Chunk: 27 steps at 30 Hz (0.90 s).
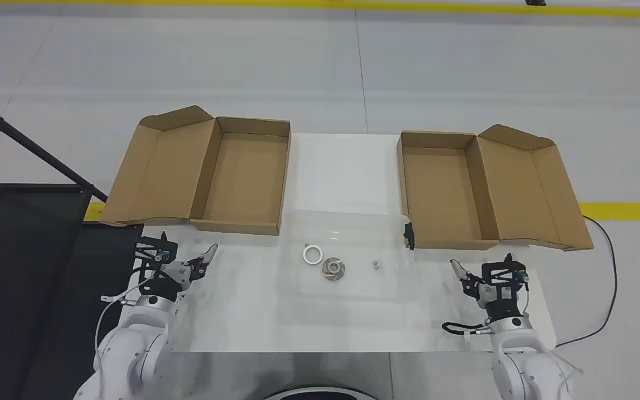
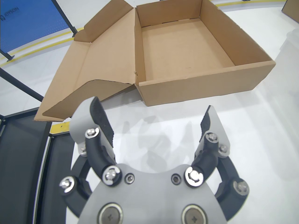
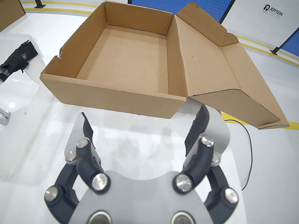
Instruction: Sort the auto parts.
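A clear plastic tray (image 1: 345, 222) lies in the middle of the white table. In it are a white ring (image 1: 312, 254), a metal impeller-like disc (image 1: 332, 268), a small bolt (image 1: 374, 264) and a black part (image 1: 408, 236) at its right end. The black part (image 3: 19, 57) and a bolt (image 3: 4, 117) also appear in the right wrist view. My left gripper (image 2: 151, 113) hovers open over the table's front left, before the left cardboard box (image 2: 184, 43). My right gripper (image 3: 143, 115) is open at the front right, facing the right cardboard box (image 3: 126, 64). Both boxes are empty.
Each box has its lid flap folded outward, the left flap (image 1: 160, 165) past the table's left side and the right flap (image 1: 535, 185) to the right. A black cable (image 3: 247, 141) runs off the table's right edge. A dark frame (image 2: 21, 155) borders the left.
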Tool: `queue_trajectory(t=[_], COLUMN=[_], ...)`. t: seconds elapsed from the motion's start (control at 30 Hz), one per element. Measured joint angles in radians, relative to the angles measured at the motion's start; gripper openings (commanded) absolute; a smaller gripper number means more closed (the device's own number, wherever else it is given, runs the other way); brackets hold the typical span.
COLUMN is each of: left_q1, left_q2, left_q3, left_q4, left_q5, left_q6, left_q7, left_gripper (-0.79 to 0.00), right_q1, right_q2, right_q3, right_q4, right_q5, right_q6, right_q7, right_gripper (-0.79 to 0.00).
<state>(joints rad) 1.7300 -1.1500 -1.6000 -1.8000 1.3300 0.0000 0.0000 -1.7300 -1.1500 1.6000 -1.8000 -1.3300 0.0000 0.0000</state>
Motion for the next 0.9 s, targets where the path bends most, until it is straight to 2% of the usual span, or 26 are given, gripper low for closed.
queue_trajectory(t=[0.47, 0.67, 0.77, 0.9], left_q1=[-0.001, 0.012, 0.029, 0.053], left_q2=[-0.001, -0.007, -0.008, -0.012], left_q3=[0.002, 0.011, 0.004, -0.004], left_q4=[-0.003, -0.017, -0.025, -0.041], left_q5=[-0.001, -0.029, -0.048, -0.063], left_q6=[-0.001, -0.014, -0.029, -0.034], left_q7=[0.005, 0.083, 0.133, 0.191], left_gripper=[0.000, 0.000, 0.000, 0.000], right_q1=[0.000, -0.035, -0.052, -0.051], right_q2=[0.000, 0.001, 0.004, 0.009], right_q3=[0.000, 0.023, 0.044, 0.053], right_q4=[-0.007, -0.118, -0.201, -0.334], right_q5=[-0.006, -0.044, -0.053, -0.065], right_q6=[-0.003, -0.021, -0.054, -0.128], right_q7=[-0.003, -0.008, 0.032, 0.140], right_gripper=[0.000, 0.000, 0.000, 0.000])
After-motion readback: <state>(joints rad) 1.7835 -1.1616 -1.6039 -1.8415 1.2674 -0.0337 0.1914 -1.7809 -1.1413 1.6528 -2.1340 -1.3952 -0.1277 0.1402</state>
